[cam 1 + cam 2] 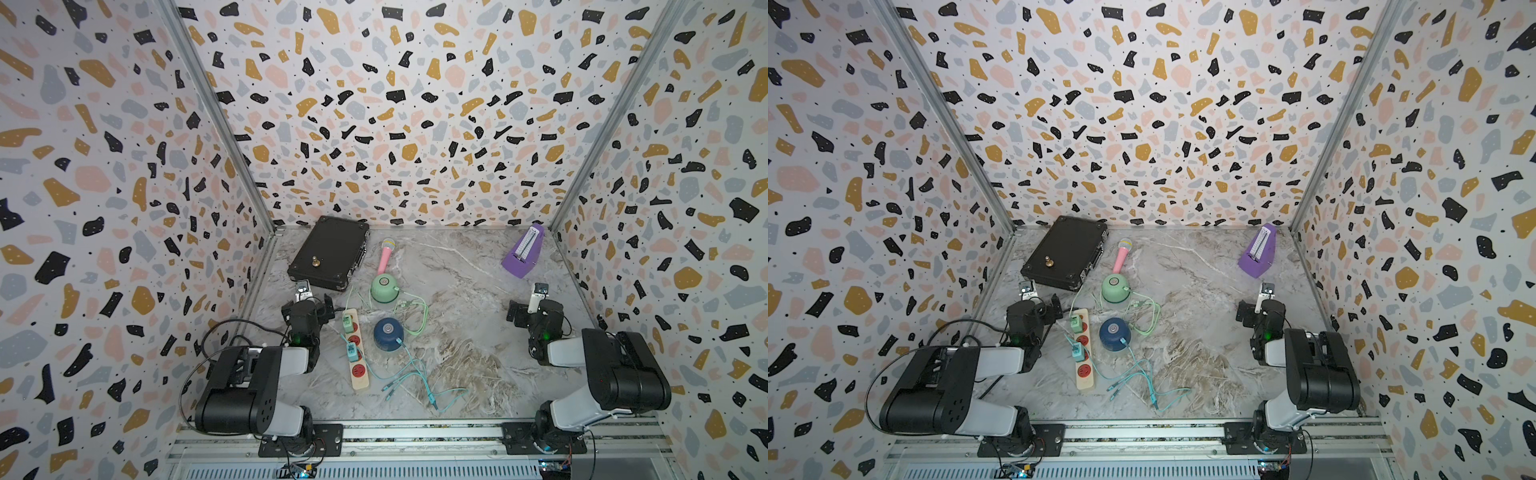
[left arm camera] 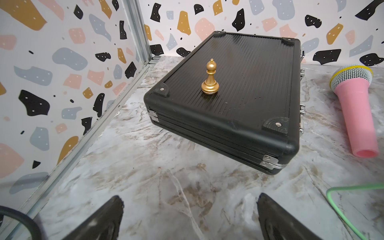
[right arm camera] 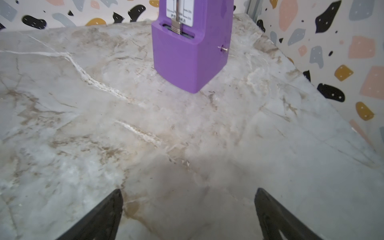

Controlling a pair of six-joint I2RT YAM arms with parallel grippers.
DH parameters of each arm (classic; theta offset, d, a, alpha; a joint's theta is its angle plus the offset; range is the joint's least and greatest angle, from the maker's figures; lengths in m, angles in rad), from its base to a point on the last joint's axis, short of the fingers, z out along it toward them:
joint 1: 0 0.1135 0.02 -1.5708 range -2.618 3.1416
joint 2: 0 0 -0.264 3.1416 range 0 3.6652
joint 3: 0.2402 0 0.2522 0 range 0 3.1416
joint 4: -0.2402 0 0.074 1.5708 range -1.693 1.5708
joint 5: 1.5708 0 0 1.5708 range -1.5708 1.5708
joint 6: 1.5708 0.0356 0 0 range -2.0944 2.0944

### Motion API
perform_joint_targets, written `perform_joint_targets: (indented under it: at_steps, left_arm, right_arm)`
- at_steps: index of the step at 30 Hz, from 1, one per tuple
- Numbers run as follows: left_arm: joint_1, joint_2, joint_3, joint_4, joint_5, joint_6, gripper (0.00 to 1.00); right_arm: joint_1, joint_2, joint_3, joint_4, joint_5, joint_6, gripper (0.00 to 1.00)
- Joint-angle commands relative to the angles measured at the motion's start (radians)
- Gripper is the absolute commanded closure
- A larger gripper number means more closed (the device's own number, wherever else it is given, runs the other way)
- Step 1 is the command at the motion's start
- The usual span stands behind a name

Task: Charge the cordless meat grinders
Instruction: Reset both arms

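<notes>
Near the tabletop's [image 1: 478, 316] middle, a little left of centre, the green grinder [image 1: 384, 287] stands just behind the navy grinder [image 1: 388, 332]. Both are beside the power strip [image 1: 356, 353], with loose cables [image 1: 430, 400] around them. The right half lies open up to the metronome [image 1: 523, 257] in the far corner, and a black case [image 1: 330, 257] fills the far left. The left claw [image 2: 190, 196] and right claw [image 3: 188, 189] hover spread wide, gripping and touching nothing, well apart from both grinders
</notes>
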Motion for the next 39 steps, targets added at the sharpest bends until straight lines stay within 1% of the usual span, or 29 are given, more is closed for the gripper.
perform_joint_targets:
  at_steps: [1, 2, 4, 6, 8, 13, 39]
  left_arm:
    - [-0.005, -0.005, -0.006, 0.057, -0.016, 0.015, 0.01]
    - [-0.005, -0.006, -0.006, 0.058, -0.016, 0.015, 0.01]
    - [-0.005, -0.004, -0.004, 0.058, -0.016, 0.015, 0.01]
    - [-0.005, -0.002, -0.006, 0.065, -0.014, 0.025, 0.01]
    - [-0.005, -0.001, -0.007, 0.066, -0.011, 0.026, 0.01]
    - [-0.005, -0.001, -0.006, 0.065, -0.011, 0.026, 0.01]
    - [-0.005, 0.000, -0.004, 0.063, -0.001, 0.030, 0.01]
  right_arm:
    - [0.005, -0.038, 0.012, 0.019, -0.020, -0.016, 0.00]
    - [0.006, -0.020, 0.006, 0.069, -0.025, -0.018, 0.00]
    - [0.005, -0.038, 0.012, 0.025, -0.026, -0.018, 0.00]
    - [0.006, -0.019, 0.004, 0.074, -0.031, -0.019, 0.00]
    - [0.005, -0.034, 0.013, 0.033, -0.036, -0.023, 0.00]
    - [0.005, -0.020, 0.020, 0.037, -0.078, -0.041, 0.00]
    - [0.007, -0.023, 0.023, 0.027, -0.076, -0.042, 0.00]
